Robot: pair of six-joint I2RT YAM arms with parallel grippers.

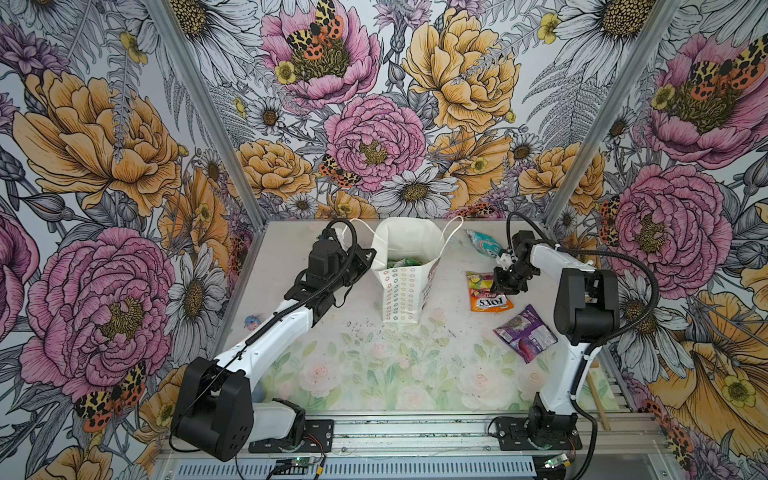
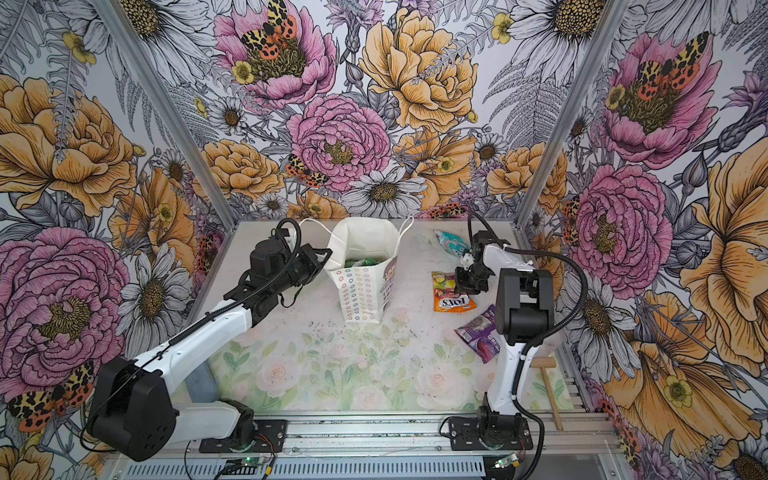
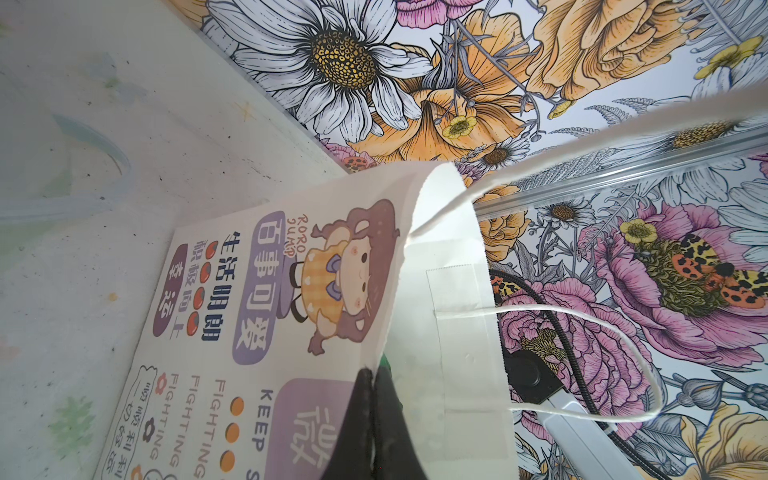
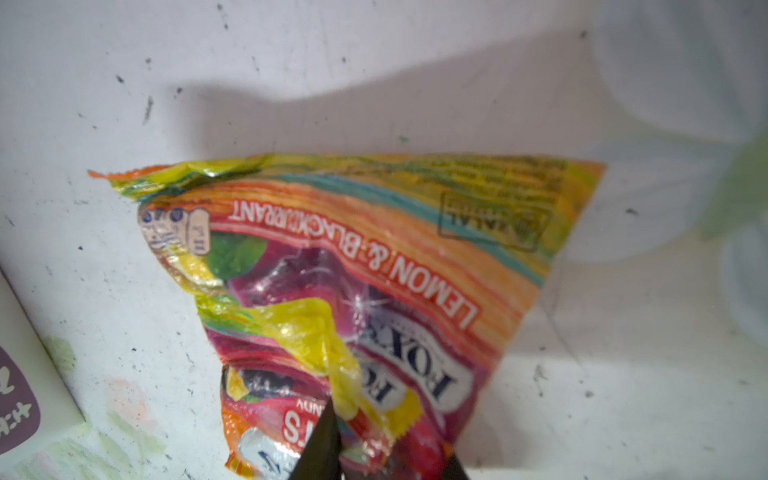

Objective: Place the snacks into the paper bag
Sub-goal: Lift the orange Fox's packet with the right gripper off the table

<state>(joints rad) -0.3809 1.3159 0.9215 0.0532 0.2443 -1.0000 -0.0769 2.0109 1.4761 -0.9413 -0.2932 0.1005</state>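
The paper bag (image 1: 400,291) stands upright and open near the back of the worktop (image 1: 374,374), its flower-printed wall facing forward and its cord handles splayed to either side. Green snacks (image 1: 401,262) lie inside it, low against that wall. The left gripper (image 1: 371,254) is at the bag's left rim. The left wrist view shows its dark fingers (image 3: 365,415) pressed together on the paper edge, one outside the wall and one inside, so the bag is pinched at the top. To the right of the bag, apart from it, the orange packet (image 1: 489,301) printed FOX'S lies on the worktop with a yellow-green end turned toward the back. The right gripper (image 1: 503,286) is down over that end. In the right wrist view its fingers (image 4: 326,444) stand on either side of the crumpled foil with a narrow gap between them, and I cannot tell whether they already pinch it. Farther from the bag and nearer the front lies the purple packet (image 1: 524,332), flat beside the right arm. The teal packet (image 1: 482,245) lies behind the orange one, level with the bag's mouth.
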